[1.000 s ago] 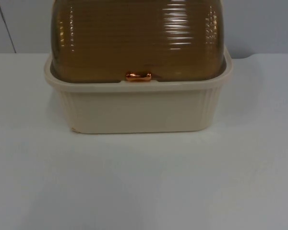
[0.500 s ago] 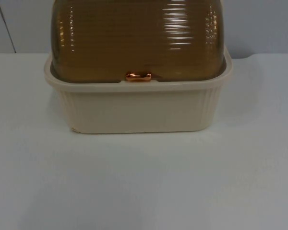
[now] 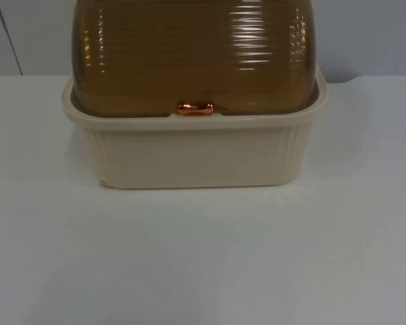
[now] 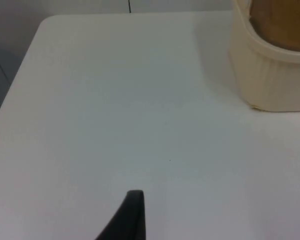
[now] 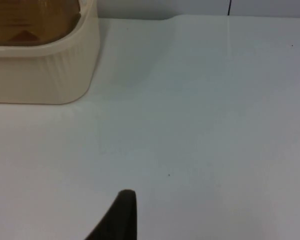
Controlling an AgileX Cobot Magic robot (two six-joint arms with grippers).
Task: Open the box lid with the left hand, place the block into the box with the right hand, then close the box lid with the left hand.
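Observation:
A cream ribbed box [image 3: 193,152] stands at the back middle of the table. Its brown see-through domed lid [image 3: 196,57] is down, with a copper handle [image 3: 195,107] at the front rim. My left gripper [image 4: 132,215] hangs over bare table well to the left of the box [image 4: 270,75]. My right gripper [image 5: 121,215] hangs over bare table well to the right of the box [image 5: 45,75]. Through the lid [image 5: 32,22] a darker reddish shape is faintly visible; I cannot tell what it is.
The white table top [image 3: 203,257] stretches wide in front of the box and on both sides. A grey partition wall [image 3: 365,34] closes off the back. The table's left edge [image 4: 20,80] falls away beside the left arm.

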